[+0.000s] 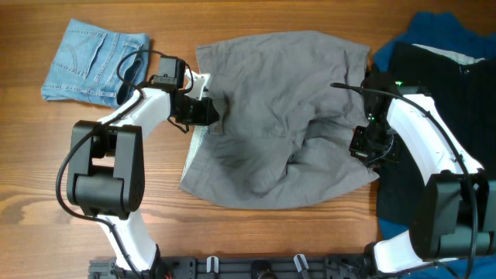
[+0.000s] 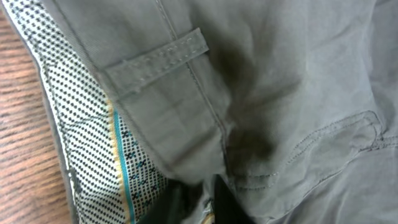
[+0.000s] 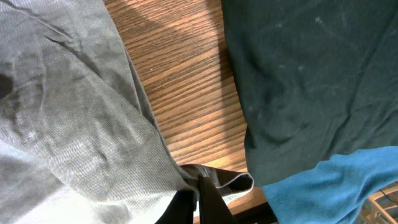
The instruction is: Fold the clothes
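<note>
Both pincers on the grey shorts (image 1: 279,93), mid-table, partly rucked

Left pincer (image 1: 203,111): jaws nearly together, a pinch of waistband between them, beside the patterned lining (image 2: 93,143). Right pincer (image 3: 200,186): shut tight on the hem at the shorts' right edge, just beside the black garment (image 1: 434,77). The shorts lie between the denim shorts (image 1: 93,62) and the dark pile, one leg humped up. Judgement: I should lift both edges evenly, draw the cloth taut to flatten the hump, and keep my right grip clear of the black cloth
</note>
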